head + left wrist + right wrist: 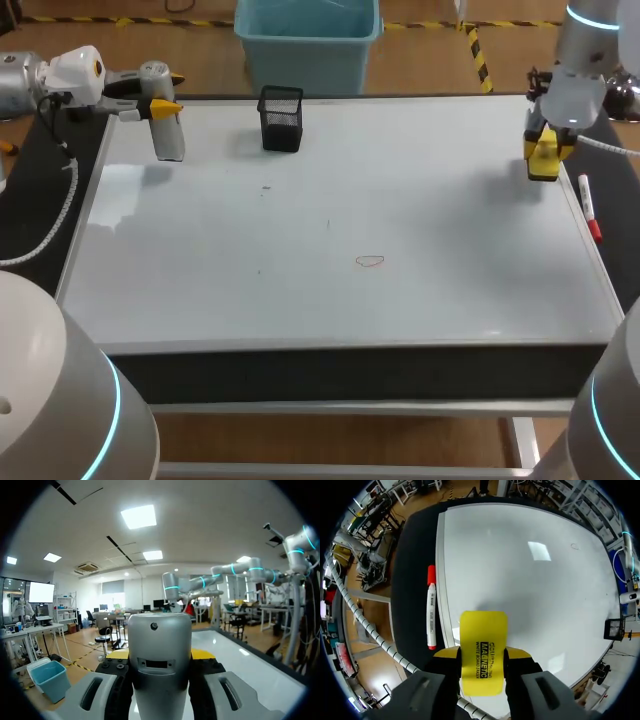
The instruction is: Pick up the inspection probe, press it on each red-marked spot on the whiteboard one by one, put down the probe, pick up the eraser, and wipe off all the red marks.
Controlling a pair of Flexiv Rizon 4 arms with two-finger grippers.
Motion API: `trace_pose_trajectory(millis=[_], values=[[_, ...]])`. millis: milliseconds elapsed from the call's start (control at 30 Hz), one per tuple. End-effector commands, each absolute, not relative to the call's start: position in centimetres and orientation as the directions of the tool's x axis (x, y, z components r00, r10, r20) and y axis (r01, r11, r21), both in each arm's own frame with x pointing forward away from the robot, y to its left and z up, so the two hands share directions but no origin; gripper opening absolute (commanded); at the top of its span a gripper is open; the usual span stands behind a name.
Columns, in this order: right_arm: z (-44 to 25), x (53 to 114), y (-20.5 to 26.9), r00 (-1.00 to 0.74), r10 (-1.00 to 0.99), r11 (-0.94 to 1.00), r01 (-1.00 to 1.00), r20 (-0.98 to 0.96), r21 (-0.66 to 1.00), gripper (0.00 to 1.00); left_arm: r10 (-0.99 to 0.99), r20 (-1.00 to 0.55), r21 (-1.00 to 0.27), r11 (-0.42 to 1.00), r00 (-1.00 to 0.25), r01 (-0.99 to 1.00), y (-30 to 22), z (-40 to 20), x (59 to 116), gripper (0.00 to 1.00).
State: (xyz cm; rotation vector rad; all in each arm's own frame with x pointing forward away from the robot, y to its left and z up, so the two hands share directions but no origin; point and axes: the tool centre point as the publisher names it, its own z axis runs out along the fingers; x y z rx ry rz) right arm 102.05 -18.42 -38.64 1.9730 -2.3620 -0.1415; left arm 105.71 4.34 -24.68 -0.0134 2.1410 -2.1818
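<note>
My left gripper (160,104) is at the whiteboard's (400,200) far left corner, shut on the grey cylindrical inspection probe (167,130), which hangs above the board. In the left wrist view the probe (160,635) fills the gap between the yellow-tipped fingers (202,654). My right gripper (545,148) is shut on the yellow eraser (543,160) low over the board's far right edge. The right wrist view shows the eraser (483,650) clamped from both sides. A small red outline mark (369,262) lies near the board's middle, and the same mark (575,546) shows far ahead of the eraser.
A black mesh pen holder (281,118) stands at the board's far edge, right of the probe. A red-capped marker (589,208) lies on the dark strip beside the board's right edge, next to the eraser (431,607). Two faint dark specks (265,187) dot the board.
</note>
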Motion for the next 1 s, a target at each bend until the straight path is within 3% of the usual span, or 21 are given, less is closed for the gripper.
trace_pose_trajectory(millis=[33,1000], values=[[-38.5,102.0,-18.5,-0.176,-0.984,0.174,-0.979,-0.011,0.108,0.00,-0.055,-0.049,-0.999,-0.023,-0.997,0.050,4.0,-24.8,105.3,0.00],[-38.5,102.0,-18.5,-0.176,-0.984,0.174,-0.979,-0.011,0.108,0.00,0.295,-0.118,-0.987,-0.139,-0.948,0.080,-13.1,-23.8,88.5,0.00]])
